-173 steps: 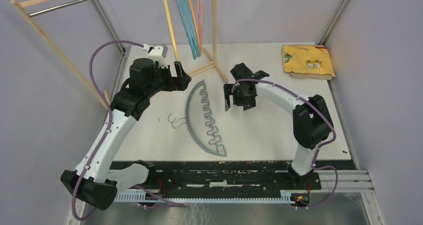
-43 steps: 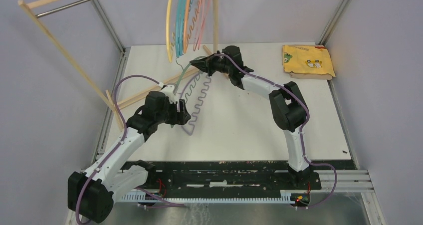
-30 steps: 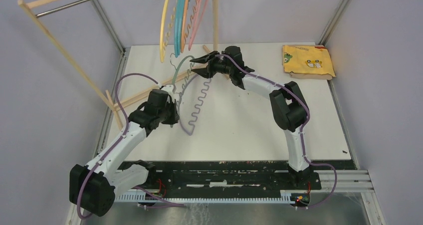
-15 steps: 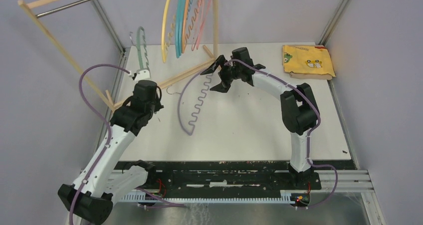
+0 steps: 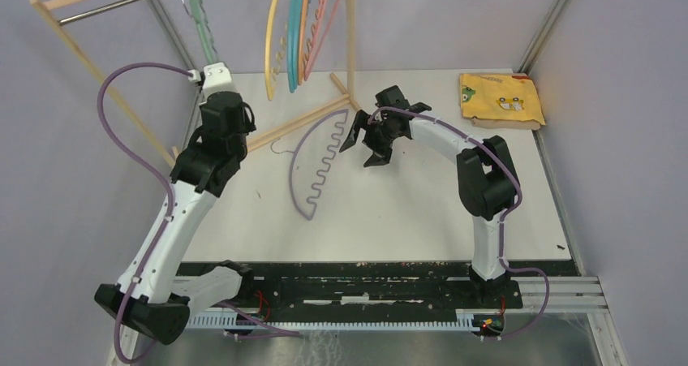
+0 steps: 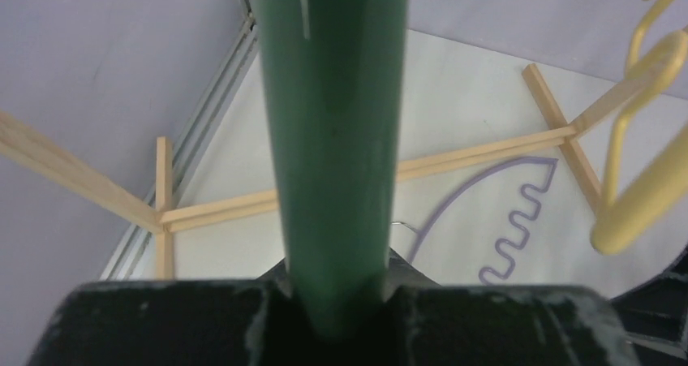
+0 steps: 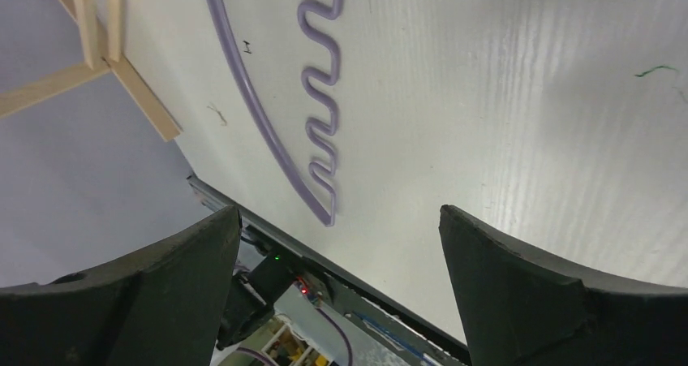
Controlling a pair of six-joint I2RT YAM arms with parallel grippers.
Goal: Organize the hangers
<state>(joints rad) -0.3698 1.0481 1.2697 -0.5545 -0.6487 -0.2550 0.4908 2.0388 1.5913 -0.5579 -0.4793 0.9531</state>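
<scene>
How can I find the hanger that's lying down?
Look at the white table, in front of the wooden rack's foot. A purple hanger lies flat there, beside the open right gripper. It is the only one lying down: the others hang on the rack, and the left gripper holds a green one.

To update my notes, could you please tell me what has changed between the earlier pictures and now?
The left pincer took the green hanger from the right one and raised it toward the rod, still clamped. The right pincer opened and backed off the purple hanger, which lies flat on the table. The hung hangers stay on the rod; the yellow cloth is unmoved.
</scene>
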